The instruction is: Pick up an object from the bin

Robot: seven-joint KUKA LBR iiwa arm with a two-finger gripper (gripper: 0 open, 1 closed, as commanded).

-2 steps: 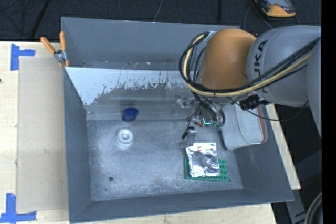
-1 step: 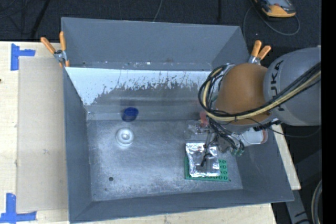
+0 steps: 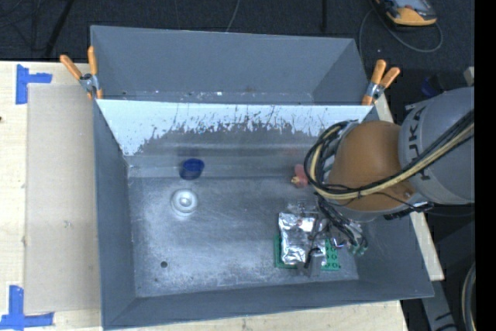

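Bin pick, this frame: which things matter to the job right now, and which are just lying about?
In play (likely):
- arm, reaching in from the right
- crumpled foil wad, front right of the bin, right under the arm's end
- green card tucked against the wad

Lying about:
- blue cap, back left
- clear round lid, just in front of the cap
- pink bit, mid right

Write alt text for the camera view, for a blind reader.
The end effector is down at a crumpled silver foil packet with a green edge, in the grey bin's near right part. To the left lie a blue cap and a clear round lid; a small pink piece lies beside the arm.
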